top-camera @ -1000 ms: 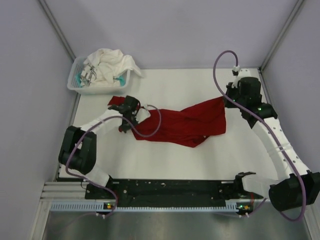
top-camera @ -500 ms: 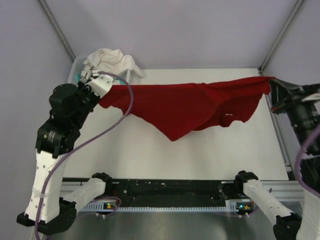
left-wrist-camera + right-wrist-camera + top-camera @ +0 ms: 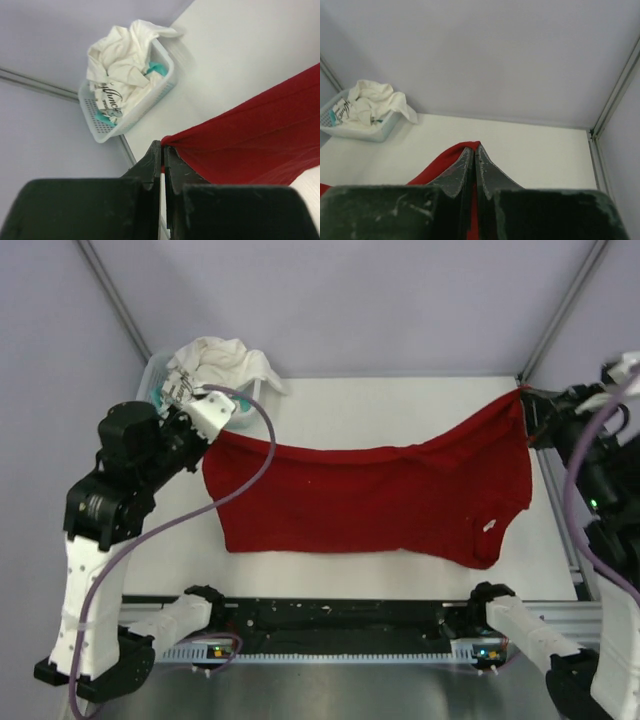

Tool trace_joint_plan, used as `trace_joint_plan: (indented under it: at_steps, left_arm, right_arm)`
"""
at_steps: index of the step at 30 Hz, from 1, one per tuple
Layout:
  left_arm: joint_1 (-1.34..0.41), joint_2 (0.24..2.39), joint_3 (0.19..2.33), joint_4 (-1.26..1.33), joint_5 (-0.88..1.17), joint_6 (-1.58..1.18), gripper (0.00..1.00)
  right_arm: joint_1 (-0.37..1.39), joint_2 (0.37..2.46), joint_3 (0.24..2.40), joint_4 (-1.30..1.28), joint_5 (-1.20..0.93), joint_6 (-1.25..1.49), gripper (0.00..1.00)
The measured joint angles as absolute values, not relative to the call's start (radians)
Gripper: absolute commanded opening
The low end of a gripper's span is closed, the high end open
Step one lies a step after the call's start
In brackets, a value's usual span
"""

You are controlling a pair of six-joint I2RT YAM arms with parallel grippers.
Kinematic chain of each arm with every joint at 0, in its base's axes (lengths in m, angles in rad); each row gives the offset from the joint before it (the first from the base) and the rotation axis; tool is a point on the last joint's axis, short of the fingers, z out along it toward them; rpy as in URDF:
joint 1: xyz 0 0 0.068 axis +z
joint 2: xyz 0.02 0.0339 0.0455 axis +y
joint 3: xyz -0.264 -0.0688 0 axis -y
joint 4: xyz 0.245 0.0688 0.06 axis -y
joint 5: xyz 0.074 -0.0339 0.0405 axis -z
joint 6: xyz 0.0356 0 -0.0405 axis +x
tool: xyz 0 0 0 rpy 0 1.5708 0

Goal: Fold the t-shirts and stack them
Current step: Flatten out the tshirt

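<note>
As the red t-shirt (image 3: pixel 370 495) hangs spread between both arms, its long axis runs from the left edge of the bench (image 3: pixel 400 410) to its right edge. The left gripper (image 3: pixel 162 146) pinches one top corner near the far-left corner. The right gripper (image 3: pixel 474 149) pinches the other by the right edge. The hem may touch the bench, but that is hard to tell.

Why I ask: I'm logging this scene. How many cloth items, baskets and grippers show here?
Red t-shirt: 1
White cloth heap: 1 (garments in it cannot be counted)
White basket: 1
Grippers: 2, left gripper and right gripper, both shut on the red t-shirt
Total: 5
</note>
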State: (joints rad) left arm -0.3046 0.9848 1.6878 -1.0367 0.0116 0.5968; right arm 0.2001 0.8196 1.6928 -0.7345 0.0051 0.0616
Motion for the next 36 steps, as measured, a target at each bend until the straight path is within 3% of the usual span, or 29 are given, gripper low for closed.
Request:
trace_joint_plan:
  at_steps: [8,15,18,21,28,36]
  left_arm:
    - [-0.305,1.380,1.807,-0.963,-0.054,0.548,0.00]
    - [-0.307,1.775,2.298,-0.821,-0.248,0.527,0.00]
    - [-0.309,1.782,2.347,-0.736,-0.284,0.553,0.00]
    - [-0.317,1.711,2.283,-0.664,-0.271,0.584,0.00]
    - [-0.345,1.397,1.821,-0.583,-0.162,0.686,0.00]
    - [-0.356,1.195,1.214,-0.586,-0.005,0.765,0.00]
  right_arm:
    - [0.171,1.200,1.707,-0.710,0.004,0.072,0.00]
    - [-0.102,1.623,2.202,-0.737,-0.153,0.222,0.00]
    - [-0.176,1.673,2.399,-0.725,-0.199,0.281,0.00]
    - [-0.195,1.610,2.442,-0.688,-0.234,0.299,0.00]
    - [-0.196,1.208,1.960,-0.660,-0.275,0.245,0.00]
    - [-0.198,0.759,1.103,-0.719,-0.324,0.294,0.00]
